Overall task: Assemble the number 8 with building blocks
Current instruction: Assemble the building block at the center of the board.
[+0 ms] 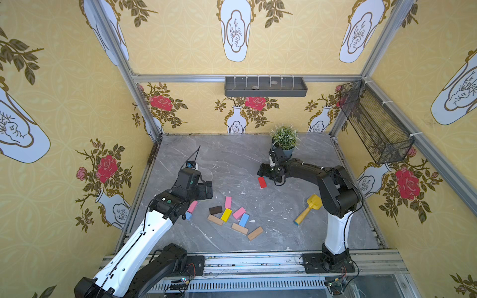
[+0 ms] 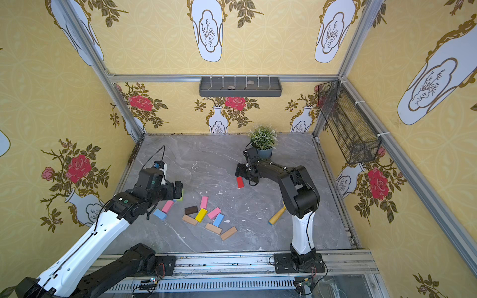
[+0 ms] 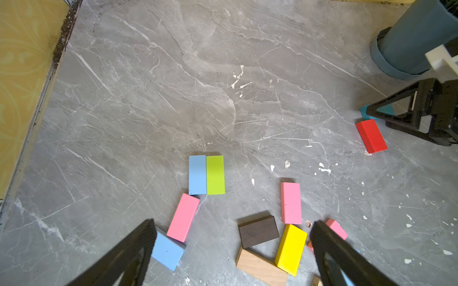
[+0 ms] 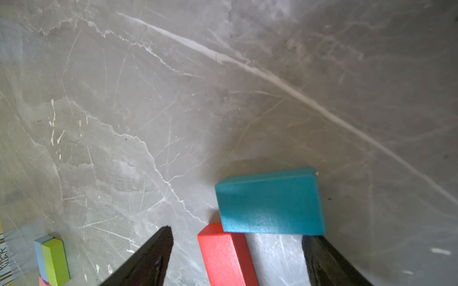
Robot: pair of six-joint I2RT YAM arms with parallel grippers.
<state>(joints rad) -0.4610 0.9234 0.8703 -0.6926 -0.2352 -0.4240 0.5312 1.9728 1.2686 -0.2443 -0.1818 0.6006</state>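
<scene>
Grey marble tabletop (image 1: pixel 232 160) in a booth of yellow floral wallpaper; clock directions are read on the tabletop in the top views, 12 at the back wall. Potted plant (image 1: pixel 284 138) at 1 o'clock by the back edge. Yellow toy tool (image 1: pixel 308 209) lies at 4 o'clock beside the right arm. The building blocks all lie flat and loose, at odd angles. Main cluster at 6 o'clock of centre: pink block A (image 1: pixel 228 202), dark brown block (image 1: pixel 215 210), yellow block (image 1: pixel 226 214), pink block B (image 1: pixel 239 212), light blue block A (image 1: pixel 244 219), tan block A (image 1: pixel 215 219), tan block B (image 1: pixel 239 228), tan block C (image 1: pixel 255 233). At 8 o'clock, partly under the left arm: pink block C (image 1: pixel 192 206) touching light blue block B (image 1: pixel 189 215). Left wrist view adds light blue block C (image 3: pixel 197 174) and green block (image 3: pixel 215 175), long edges touching. Red block (image 1: pixel 262 182) at 2 o'clock, just off centre, meets teal block (image 4: pixel 271 201) at one end; whether they overlap I cannot tell. Left gripper (image 3: pixel 233 224) hangs above the cluster's 9 o'clock side, jaws spread wide, holding nothing. Right gripper (image 4: pixel 238 234) sits low over the teal block, jaws apart; the red block lies just beside it.
</scene>
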